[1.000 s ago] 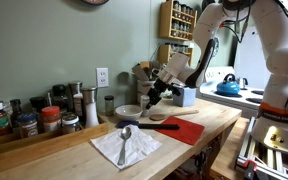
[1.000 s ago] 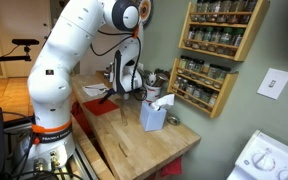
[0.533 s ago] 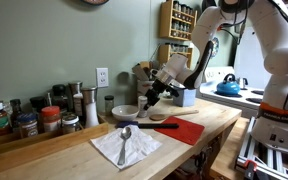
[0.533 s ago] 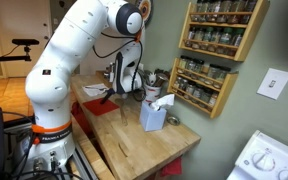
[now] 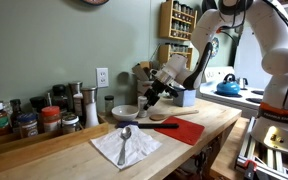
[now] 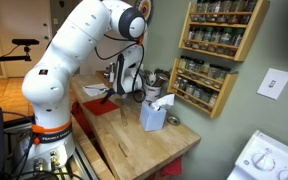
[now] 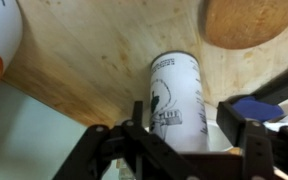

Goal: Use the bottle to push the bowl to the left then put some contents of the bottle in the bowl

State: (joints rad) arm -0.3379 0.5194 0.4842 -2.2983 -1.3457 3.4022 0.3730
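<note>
In the wrist view my gripper (image 7: 189, 118) is opening around the bottle (image 7: 174, 95), a whitish cylinder with dark print, over the wooden counter. In an exterior view the gripper (image 5: 154, 95) hangs tilted just right of the bowl (image 5: 129, 112), a shallow white bowl on the counter near the wall. I cannot tell whether the bottle touches the bowl. In an exterior view from behind the arm, the gripper (image 6: 127, 88) is low over the counter and the bowl is hidden.
A wooden spoon (image 5: 167, 120) lies behind a red mat (image 5: 189, 130). A metal spoon on a napkin (image 5: 124, 146) lies in front. Spice jars (image 5: 24, 120) and a white mill (image 5: 91, 108) line the wall. A blue box (image 6: 154, 115) stands close by.
Almost nothing. My gripper has opened wider around the bottle and shifted very slightly towards the bowl.
</note>
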